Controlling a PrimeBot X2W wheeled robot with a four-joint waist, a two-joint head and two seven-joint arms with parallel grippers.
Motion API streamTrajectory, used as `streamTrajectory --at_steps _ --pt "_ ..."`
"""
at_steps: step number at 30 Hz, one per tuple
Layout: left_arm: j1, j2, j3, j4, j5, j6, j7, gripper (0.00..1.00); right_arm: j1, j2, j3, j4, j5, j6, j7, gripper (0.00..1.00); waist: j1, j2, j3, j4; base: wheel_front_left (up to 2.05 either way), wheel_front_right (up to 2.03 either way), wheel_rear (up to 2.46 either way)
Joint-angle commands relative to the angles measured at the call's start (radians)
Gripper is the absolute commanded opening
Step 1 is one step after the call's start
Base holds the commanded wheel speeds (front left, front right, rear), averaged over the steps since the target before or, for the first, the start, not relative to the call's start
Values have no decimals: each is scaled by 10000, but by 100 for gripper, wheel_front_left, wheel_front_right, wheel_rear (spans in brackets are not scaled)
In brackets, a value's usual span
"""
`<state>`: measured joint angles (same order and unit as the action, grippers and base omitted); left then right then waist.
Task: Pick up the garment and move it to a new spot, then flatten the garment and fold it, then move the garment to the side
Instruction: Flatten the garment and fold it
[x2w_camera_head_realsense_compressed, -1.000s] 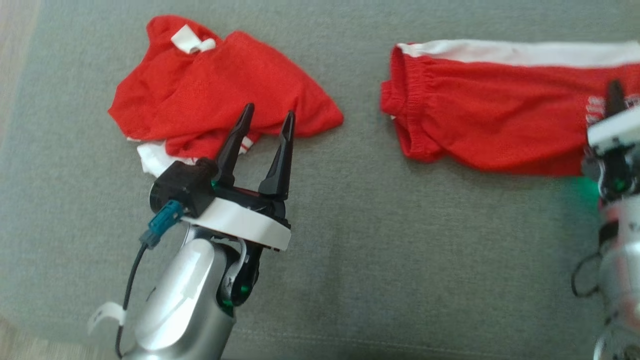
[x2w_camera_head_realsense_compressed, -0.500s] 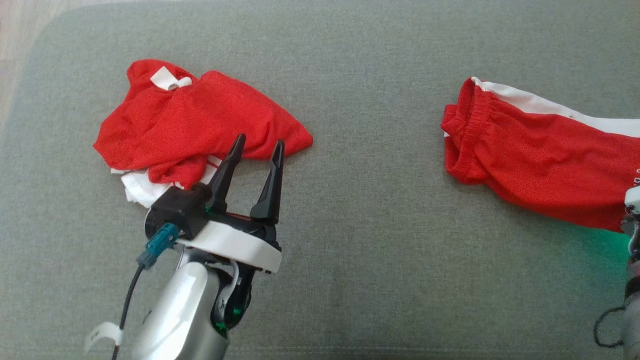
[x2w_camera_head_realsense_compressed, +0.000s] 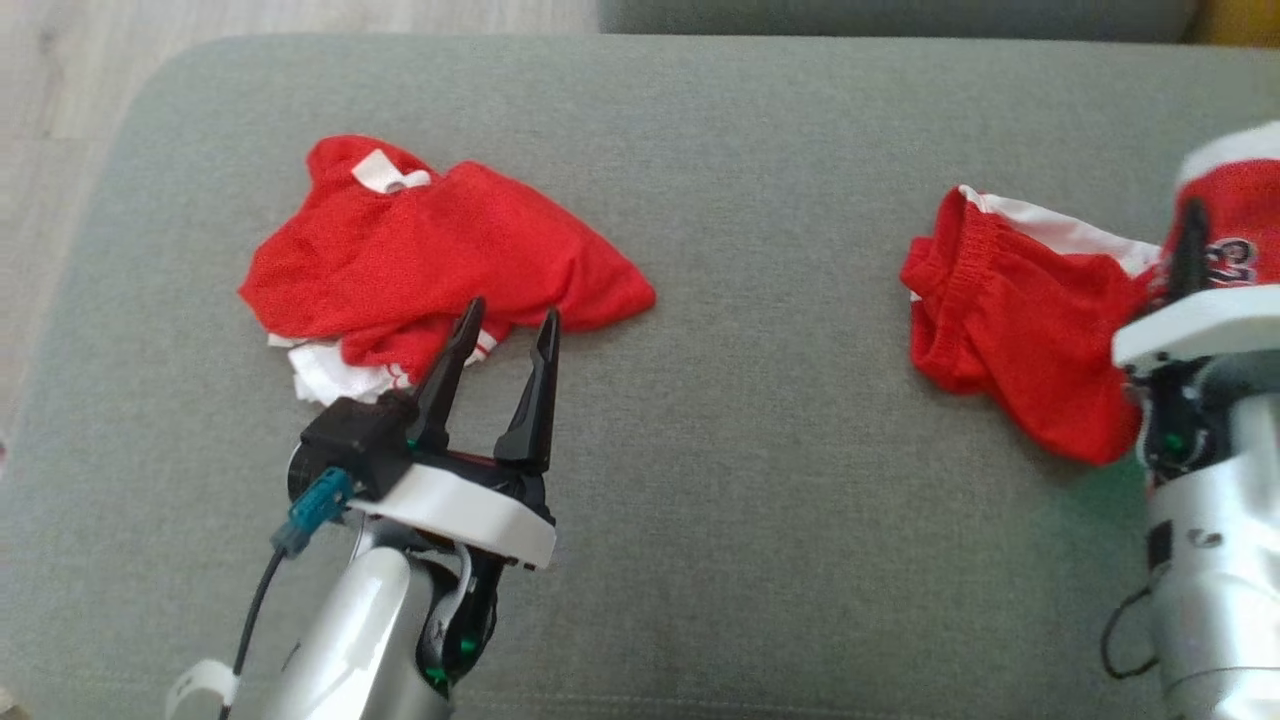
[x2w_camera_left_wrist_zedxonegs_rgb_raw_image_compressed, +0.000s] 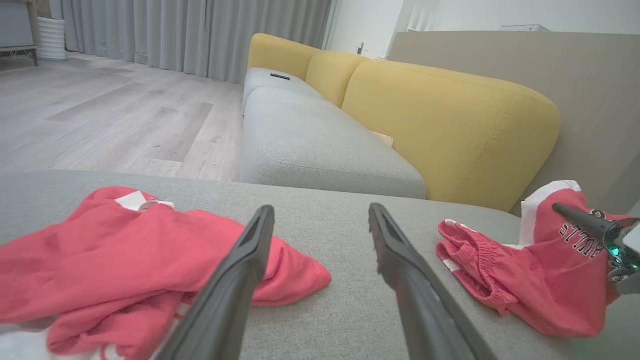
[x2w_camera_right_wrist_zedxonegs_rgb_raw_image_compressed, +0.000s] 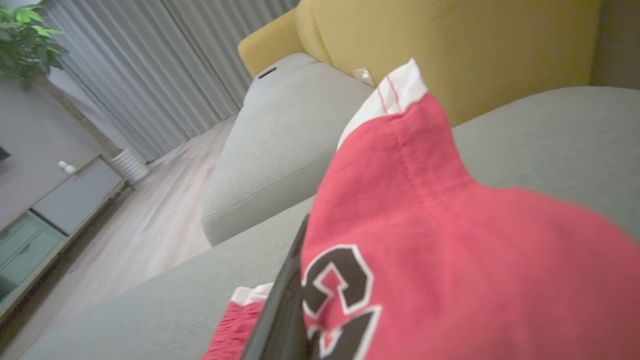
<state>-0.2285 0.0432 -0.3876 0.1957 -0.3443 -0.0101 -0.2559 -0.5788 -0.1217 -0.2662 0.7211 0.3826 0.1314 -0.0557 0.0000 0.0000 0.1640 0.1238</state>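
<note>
At nine o'clock the left hand (x2w_camera_head_realsense_compressed: 510, 312) hovers, fingers apart, beside a crumpled red top (x2w_camera_head_realsense_compressed: 440, 260). At three o'clock the right hand (x2w_camera_head_realsense_compressed: 1190, 240) is clamped on the red shorts (x2w_camera_head_realsense_compressed: 1010, 340), half lifted off the cushion (x2w_camera_head_realsense_compressed: 780, 480): mid-move, I reckon; next, fold over and let go.

Raised off grey cushion (x2w_camera_head_realsense_compressed: 780, 450) since one second ago: printed end of red shorts (x2w_camera_head_realsense_compressed: 1000, 330), pinched in closed right gripper (x2w_camera_head_realsense_compressed: 1190, 215). Before flat and stretched, now bunched, waistband end low on cushion.

A home living room: yellow-backed sofa (x2w_camera_left_wrist_zedxonegs_rgb_raw_image_compressed: 450, 125), long grey curtains (x2w_camera_left_wrist_zedxonegs_rgb_raw_image_compressed: 150, 30), wood floor (x2w_camera_left_wrist_zedxonegs_rgb_raw_image_compressed: 100, 115), potted plant (x2w_camera_right_wrist_zedxonegs_rgb_raw_image_compressed: 27, 35).
</note>
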Motion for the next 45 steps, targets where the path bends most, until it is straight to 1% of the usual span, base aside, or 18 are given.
streamTrajectory --at_steps 1,7,12,13,14,15,17,19,20,30,31,35,39,42,45 --pt "-125 70 360 -313 -55 -22 -59 100 49 153 520 -474 141 -7 -72 0 0 0 -129 148 0 0 0" --pt "-1 70 368 -312 -132 -35 -59 100 506 327 1872 -719 384 -7 -74 0 0 0 -267 495 0 0 0" --pt "47 70 368 -358 -166 -10 -59 100 562 337 2579 -369 451 -7 -107 0 0 0 -222 731 0 0 0" --pt "48 70 355 -361 -169 -16 -59 100 533 331 2687 -265 466 -7 -145 19 0 0 -206 774 0 0 0" --pt "45 70 331 -363 -177 -18 -59 100 503 320 2784 -158 472 -7 -199 63 0 0 -183 827 0 0 0" --pt "44 70 315 -367 -187 -9 -59 100 470 318 2885 -36 481 -7 -228 100 0 0 -168 864 0 0 0" --pt "52 70 296 -377 -228 25 -59 100 406 343 3138 159 548 -7 -296 100 0 0 -129 938 0 0 0" --pt "79 70 323 -430 -577 71 -59 100 367 369 3416 321 617 -7 -364 100 0 0 -78 1003 0 0 0" --pt "79 70 323 -430 -577 71 -59 100 367 369 3416 321 617 -7 -364 100 0 0 -78 1003 0 0 0" --pt "92 70 257 -451 -608 131 -59 100 446 526 5001 886 1127 -7 -543 100 0 0 -71 1033 0 0 0" --pt "114 70 269 -439 -608 142 -59 100 472 563 5360 909 1327 -7 -478 100 0 0 -97 968 0 0 0" --pt "137 70 275 -418 -608 147 -59 100 573 618 6133 911 1856 -7 -35 100 0 0 -184 750 0 0 0" --pt "144 70 351 -392 -575 144 -59 100 648 634 6838 555 2386 -7 232 100 0 0 -290 425 0 0 0" --pt "141 70 445 -373 -534 119 -59 100 692 501 7268 81 2645 -7 181 100 0 0 -420 126 0 0 0" --pt "147 70 566 -386 -486 98 -59 100 739 212 7420 -470 2735 -7 -95 100 0 0 -557 -214 0 0 0"
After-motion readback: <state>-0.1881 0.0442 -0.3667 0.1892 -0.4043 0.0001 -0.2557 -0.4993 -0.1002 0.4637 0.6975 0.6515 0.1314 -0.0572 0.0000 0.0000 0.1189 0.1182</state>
